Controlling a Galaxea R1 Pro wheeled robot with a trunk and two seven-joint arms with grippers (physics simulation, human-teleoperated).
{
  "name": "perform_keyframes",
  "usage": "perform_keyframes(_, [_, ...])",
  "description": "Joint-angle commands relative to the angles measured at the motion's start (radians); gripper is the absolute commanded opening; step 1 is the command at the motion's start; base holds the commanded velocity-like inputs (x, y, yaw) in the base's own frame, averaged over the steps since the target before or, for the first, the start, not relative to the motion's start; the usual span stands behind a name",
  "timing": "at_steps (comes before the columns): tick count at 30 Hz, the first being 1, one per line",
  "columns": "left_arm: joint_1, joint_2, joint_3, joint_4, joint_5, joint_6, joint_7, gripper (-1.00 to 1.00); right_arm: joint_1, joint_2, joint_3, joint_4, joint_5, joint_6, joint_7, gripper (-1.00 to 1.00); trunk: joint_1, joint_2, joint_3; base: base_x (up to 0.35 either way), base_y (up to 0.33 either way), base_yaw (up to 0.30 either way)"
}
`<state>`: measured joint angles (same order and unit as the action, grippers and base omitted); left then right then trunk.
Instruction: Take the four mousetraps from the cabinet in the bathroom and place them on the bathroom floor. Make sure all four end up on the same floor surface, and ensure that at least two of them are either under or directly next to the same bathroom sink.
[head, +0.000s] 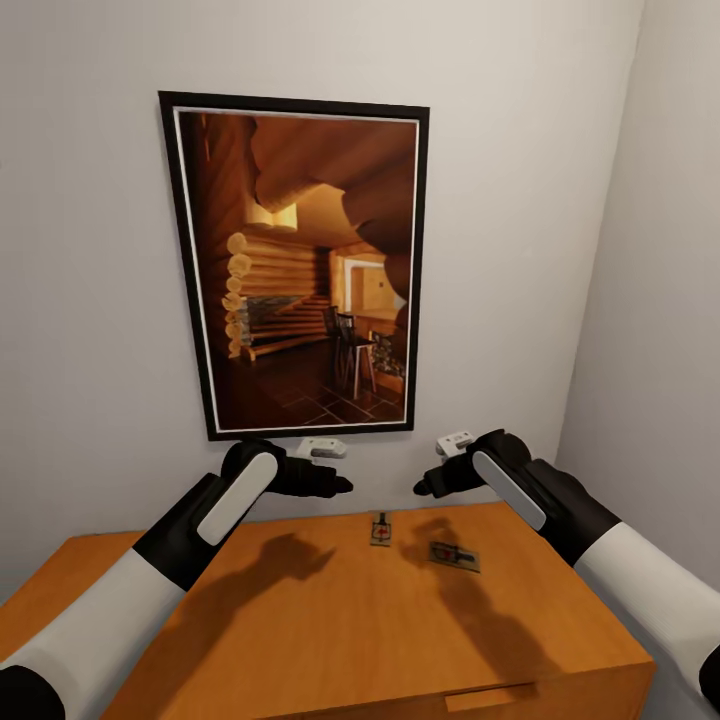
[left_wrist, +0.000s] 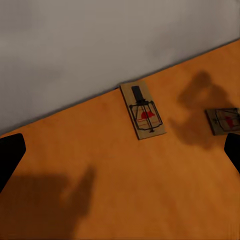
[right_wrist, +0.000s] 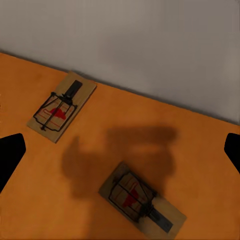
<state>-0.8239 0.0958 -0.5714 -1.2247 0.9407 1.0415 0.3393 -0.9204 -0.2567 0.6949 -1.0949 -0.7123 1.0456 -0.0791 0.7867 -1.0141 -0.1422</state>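
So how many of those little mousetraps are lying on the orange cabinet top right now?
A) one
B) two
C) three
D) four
B: two mousetraps lie flat on the cabinet top, one close to the wall and the other a bit nearer the front, both below the claws.

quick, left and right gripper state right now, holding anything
Left gripper: open, holding nothing, above the cabinet.
Right gripper: open, holding nothing, above the front mousetrap.
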Motion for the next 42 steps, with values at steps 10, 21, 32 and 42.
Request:
perform_keyframes(10, [-0.001,0.001,-0.003,-0.001,0.01,0.0,0.01,1.0,-0.001,-0.001,0.003,0.0,-0.008,0.002,-0.008,1.0,0.0,-0.001,-0.002,0.0,0.0,0.013])
perform_keyframes(21, [-0.001,0.001,-0.004,-0.001,0.01,-0.001,0.01,1.0,-0.001,-0.001,0.003,0.005,-0.007,0.002,-0.01,1.0,0.0,-0.001,0.001,0.0,0.0,0.059])
perform_keyframes(32, [-0.001,0.001,-0.004,-0.001,0.01,-0.002,0.011,1.0,-0.001,-0.001,0.003,0.006,-0.008,0.002,-0.01,1.0,0.0,-0.001,0.009,0.0,0.0,0.199])
perform_keyframes(42, [-0.001,0.001,-0.004,-0.001,0.009,-0.004,0.012,1.0,-0.001,-0.001,0.003,0.006,-0.008,0.002,-0.01,1.0,0.0,-0.001,0.01,0.0,-0.054,0.054])
